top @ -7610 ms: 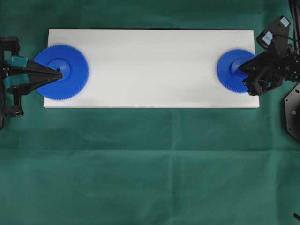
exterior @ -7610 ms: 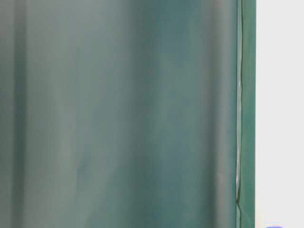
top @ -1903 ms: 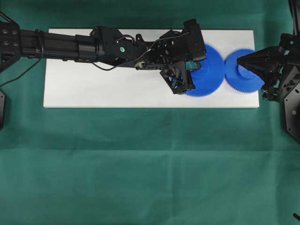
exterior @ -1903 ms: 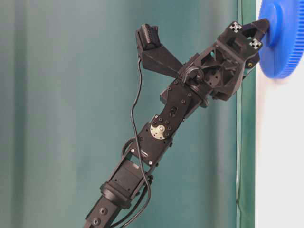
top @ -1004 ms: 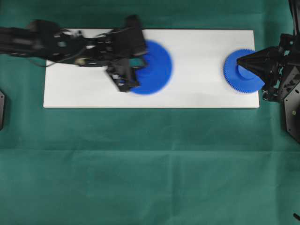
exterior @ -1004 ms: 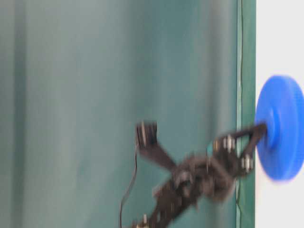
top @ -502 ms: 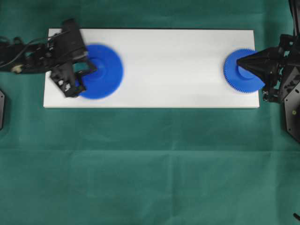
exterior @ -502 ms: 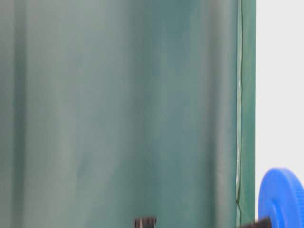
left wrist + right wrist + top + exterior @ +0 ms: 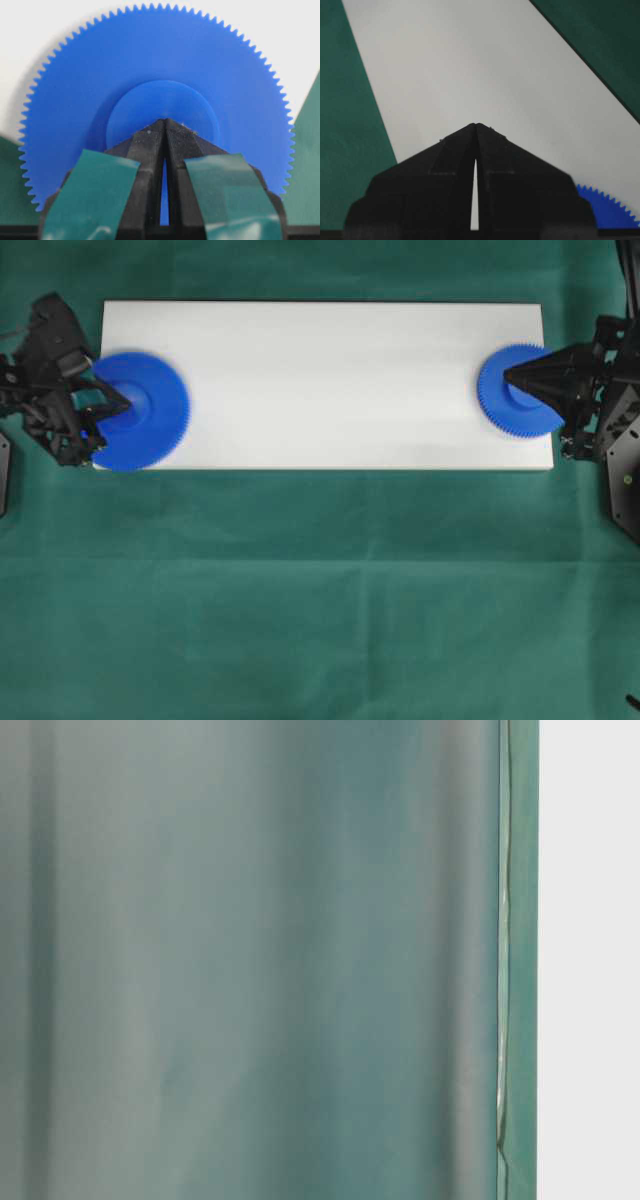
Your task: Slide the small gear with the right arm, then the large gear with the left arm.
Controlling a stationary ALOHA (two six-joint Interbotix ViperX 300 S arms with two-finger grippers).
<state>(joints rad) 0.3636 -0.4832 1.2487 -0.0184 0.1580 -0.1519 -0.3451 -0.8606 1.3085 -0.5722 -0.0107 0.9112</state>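
Overhead: large gear (image 9: pixel 140 411) at left end of white board (image 9: pixel 320 380), overhanging its edge, slightly blurred. Left gripper (image 9: pixel 122 405) tips on hub. Small gear (image 9: pixel 518 391) at right end; right gripper (image 9: pixel 512 373) tip over it, not touching.

Left wrist: fingers (image 9: pixel 150 150) pressed together, tips meeting on hub.

Right wrist: fingers (image 9: pixel 452 165) closed to point, holding nothing.

Setting: a robotics laboratory test bench, not a home or shop. Evidence: a tabletop covered wholly in green cloth (image 9: pixel 320 590), with a matching green curtain (image 9: pixel 250 960) hung as a plain backdrop. A bare white board (image 9: pixel 330 380) lies between two black robot claws, left claw (image 9: pixel 118 405) and right claw (image 9: pixel 512 373), the left resting on one of the blue plastic gears at the board's ends, the right raised in the air.
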